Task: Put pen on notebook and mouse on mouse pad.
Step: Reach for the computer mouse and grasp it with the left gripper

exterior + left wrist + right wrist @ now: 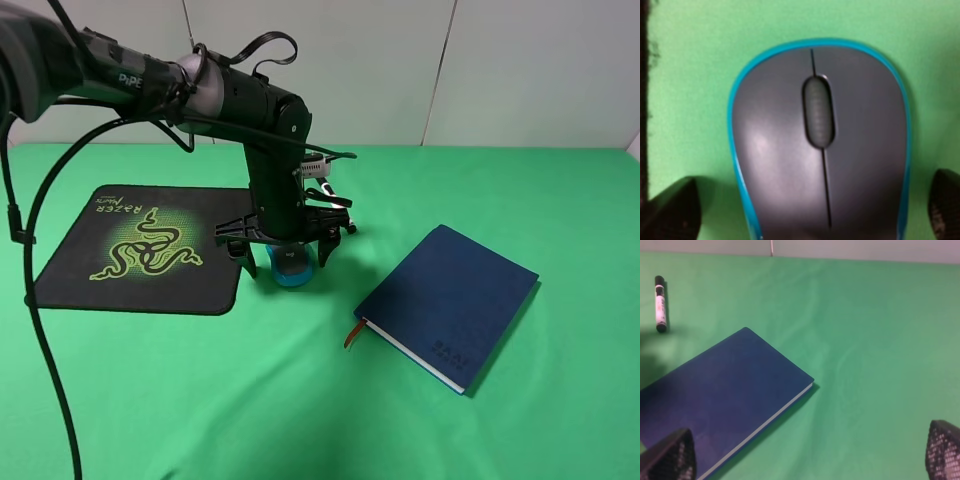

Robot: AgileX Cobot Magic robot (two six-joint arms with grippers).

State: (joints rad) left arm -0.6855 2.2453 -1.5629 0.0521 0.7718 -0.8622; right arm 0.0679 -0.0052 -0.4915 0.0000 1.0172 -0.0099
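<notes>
The mouse [292, 268] [820, 140], grey on top with teal sides, lies on the green cloth just right of the mouse pad [70, 270]. My left gripper [287, 256] [810, 210] is down over it, open, one finger on each side with a sliver of cloth showing between fingers and mouse. The navy notebook [450, 300] [715, 400] lies closed to the right. The white pen [660, 303] with black ends rests on the cloth beyond the notebook; in the exterior view the left arm mostly hides it. My right gripper [805, 455] is held open well away from the notebook, holding nothing.
Green cloth covers the whole table [300, 400]. A white wall [500, 60] stands behind it. A black cable [40, 330] hangs from the left arm over the table's left side. The right arm is out of the exterior view.
</notes>
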